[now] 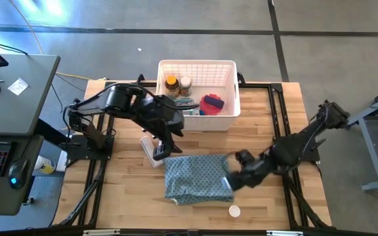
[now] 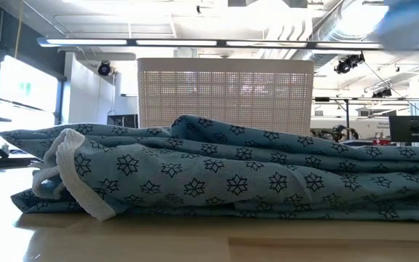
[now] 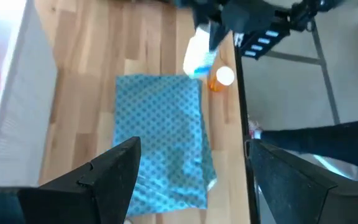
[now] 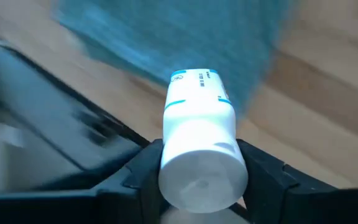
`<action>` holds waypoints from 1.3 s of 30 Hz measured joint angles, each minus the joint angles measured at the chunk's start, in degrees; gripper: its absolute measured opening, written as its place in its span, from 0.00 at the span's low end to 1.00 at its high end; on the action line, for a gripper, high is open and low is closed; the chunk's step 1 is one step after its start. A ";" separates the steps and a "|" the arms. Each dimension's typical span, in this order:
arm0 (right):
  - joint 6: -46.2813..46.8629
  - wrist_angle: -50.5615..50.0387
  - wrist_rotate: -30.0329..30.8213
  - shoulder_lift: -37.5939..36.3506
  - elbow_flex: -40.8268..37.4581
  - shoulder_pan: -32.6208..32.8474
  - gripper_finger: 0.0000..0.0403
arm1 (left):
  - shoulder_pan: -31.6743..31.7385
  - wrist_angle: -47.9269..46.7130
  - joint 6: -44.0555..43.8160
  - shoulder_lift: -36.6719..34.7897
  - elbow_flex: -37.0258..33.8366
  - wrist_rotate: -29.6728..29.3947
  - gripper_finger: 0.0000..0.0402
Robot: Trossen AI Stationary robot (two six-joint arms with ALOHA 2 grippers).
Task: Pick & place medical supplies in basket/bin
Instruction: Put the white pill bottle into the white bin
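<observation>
basket (image 1: 228, 69) at far centre already holds several supplies | patterned cloth (image 1: 195, 177) centre | right gripper (image 4: 197, 177) clamped on white pill bottle (image 4: 199, 149) by the cloth's right edge | left gripper (image 3: 191, 174) spread, empty | amber bottle (image 3: 221, 78) on the near table, unpicked
</observation>
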 joint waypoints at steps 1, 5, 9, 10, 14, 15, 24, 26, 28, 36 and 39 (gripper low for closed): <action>-1.53 1.84 1.62 -0.78 0.00 -1.12 0.40 | 0.00 -0.01 0.13 -0.39 0.17 -0.45 0.83; -8.50 9.58 6.14 -3.30 0.01 -5.95 0.40 | 0.02 -0.76 0.57 -2.06 0.43 -4.82 0.83; -16.44 18.49 7.68 -4.17 0.12 -11.16 0.40 | 0.02 -1.27 0.59 -4.45 0.49 -9.04 0.83; -18.26 19.63 7.70 -4.18 0.70 -12.46 0.40 | 0.04 -1.81 0.57 -5.19 0.42 -9.90 0.83; -26.23 20.80 7.99 -2.88 6.49 -17.14 0.40 | 0.04 -2.34 0.57 -7.08 0.37 -12.40 0.83; -28.52 20.57 8.37 -2.29 8.52 -18.09 0.40 | 0.04 -2.76 0.55 -7.51 0.32 -12.70 0.83; -44.45 6.01 13.73 7.01 31.95 -25.35 0.40 | 0.02 -2.74 -0.89 -11.37 0.37 -14.61 0.83; -46.52 1.57 14.79 9.48 36.44 -27.04 0.40 | 0.00 -2.66 -1.56 -11.77 0.43 -14.90 0.83; -48.21 -1.62 15.18 11.75 40.26 -28.90 0.40 | -0.02 -2.96 -2.50 -12.26 0.39 -14.90 0.83; -54.14 -5.70 11.91 19.36 50.03 -37.10 0.40 | -0.02 -4.57 -6.09 -13.26 0.40 -14.90 0.83; -56.03 -7.74 10.20 21.41 52.81 -40.32 0.40 | -0.02 -4.84 -7.53 -13.58 0.41 -15.14 0.83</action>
